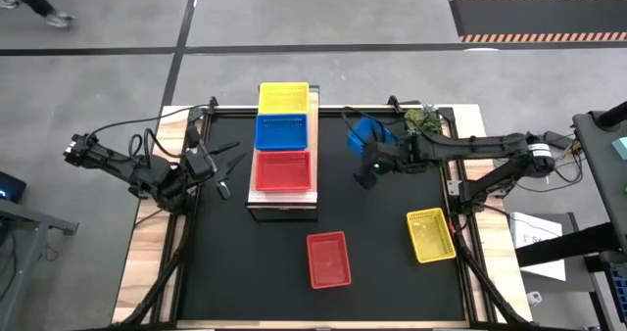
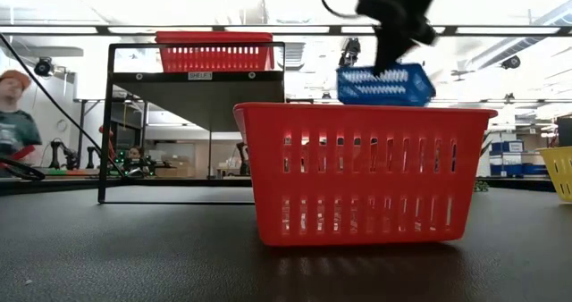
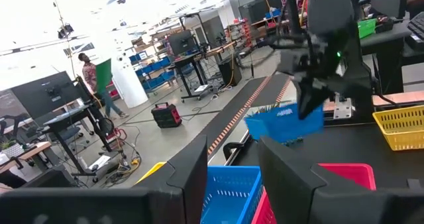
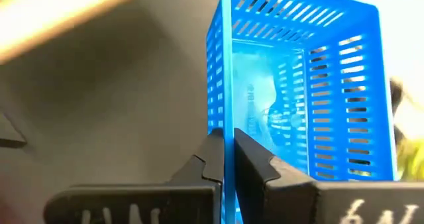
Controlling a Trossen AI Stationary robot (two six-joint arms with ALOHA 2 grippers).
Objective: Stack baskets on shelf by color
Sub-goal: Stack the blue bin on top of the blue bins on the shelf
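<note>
Pinching one wall of an empty blue basket (image 4: 298, 98) between closed right gripper (image 4: 228, 159) fingers, aloft beside the shelf (image 1: 282, 202). Resting at the table's left edge, left gripper (image 1: 217, 163) fingers spread, nothing between them.

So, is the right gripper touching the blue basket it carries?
Touching. The right wrist view shows the right gripper closed on the wall of the blue basket.

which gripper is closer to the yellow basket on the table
Right. The right gripper, shut on a blue basket, is on the yellow basket's side of the shelf; the left gripper waits beyond the shelf.
</note>
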